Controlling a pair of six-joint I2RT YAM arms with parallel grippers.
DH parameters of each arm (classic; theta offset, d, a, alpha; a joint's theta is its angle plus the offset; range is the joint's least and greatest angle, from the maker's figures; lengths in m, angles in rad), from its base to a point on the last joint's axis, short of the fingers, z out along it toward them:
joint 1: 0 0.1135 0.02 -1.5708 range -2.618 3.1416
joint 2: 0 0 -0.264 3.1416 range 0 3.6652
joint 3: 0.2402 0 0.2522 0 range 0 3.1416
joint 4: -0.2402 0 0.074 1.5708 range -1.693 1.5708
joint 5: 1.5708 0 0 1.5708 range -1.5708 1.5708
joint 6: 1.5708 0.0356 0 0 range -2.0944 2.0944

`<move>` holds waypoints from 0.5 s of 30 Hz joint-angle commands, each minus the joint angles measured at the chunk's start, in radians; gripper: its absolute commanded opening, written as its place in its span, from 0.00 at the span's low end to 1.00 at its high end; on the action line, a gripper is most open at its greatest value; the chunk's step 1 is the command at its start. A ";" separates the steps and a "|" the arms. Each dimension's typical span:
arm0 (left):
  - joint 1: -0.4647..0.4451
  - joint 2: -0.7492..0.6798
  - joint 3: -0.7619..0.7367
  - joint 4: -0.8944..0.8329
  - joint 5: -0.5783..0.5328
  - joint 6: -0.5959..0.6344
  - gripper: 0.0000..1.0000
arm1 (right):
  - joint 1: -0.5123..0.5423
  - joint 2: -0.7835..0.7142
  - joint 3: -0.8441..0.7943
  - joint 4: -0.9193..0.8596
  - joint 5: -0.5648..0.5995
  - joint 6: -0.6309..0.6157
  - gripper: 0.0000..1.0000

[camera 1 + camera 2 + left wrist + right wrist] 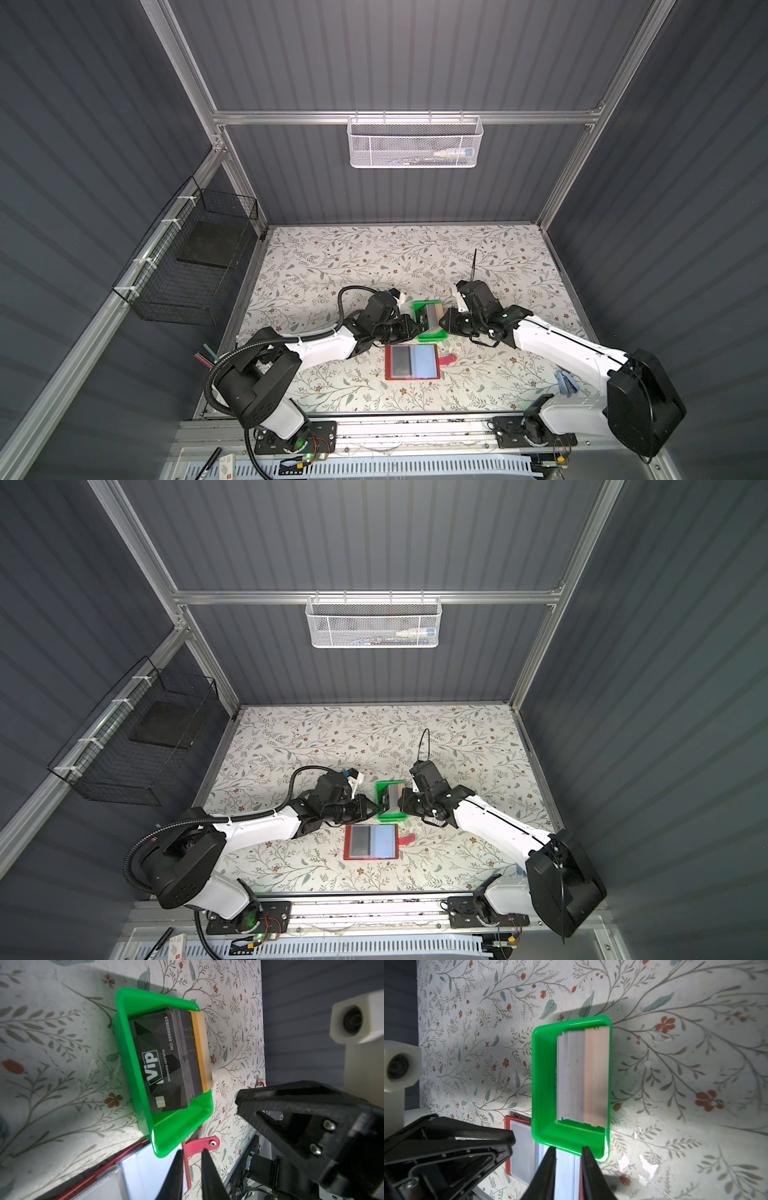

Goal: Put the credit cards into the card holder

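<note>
A dark grey ribbed enclosure surrounds a floral-patterned worktop point(332, 266). Nearest the robot's base, the red card holder point(387, 362) lies open and flat, clear sleeves up, its snap tab point(448, 359) pointing right.

Just beyond it sits a small green tray point(124, 1039) holding the credit cards point(164, 1059). They are packed on edge in 1 stack, and their long edges run away from the robot.

The left pincer point(192, 1150) sits just left of the tray, jaws narrowly parted and empty. The stack's black "Vip" face looks toward it. The right pincer point(568, 1148) sits just right of the tray, beside the stack's tan end, also with a narrow gap and nothing in it.

The 2 arms look about equally near. A card would likely have to be lifted out and brought back toward the robot to reach the sleeves.

Whether the tray's near rim touches the holder is unclear. Whether the grey and pale panels in the sleeves are cards cannot be told.

Farthest back, a white mesh basket point(415, 143) hangs on the rear rail.
</note>
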 commanded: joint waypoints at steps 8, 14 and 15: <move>0.026 0.076 0.118 -0.090 0.019 0.070 0.18 | -0.023 -0.005 -0.022 -0.059 0.059 -0.033 0.55; 0.027 0.134 0.149 -0.077 0.012 0.069 0.18 | -0.025 0.036 -0.006 -0.045 0.026 -0.039 0.74; 0.027 0.143 0.156 -0.075 0.015 0.069 0.18 | -0.026 0.045 -0.002 -0.041 0.018 -0.038 0.76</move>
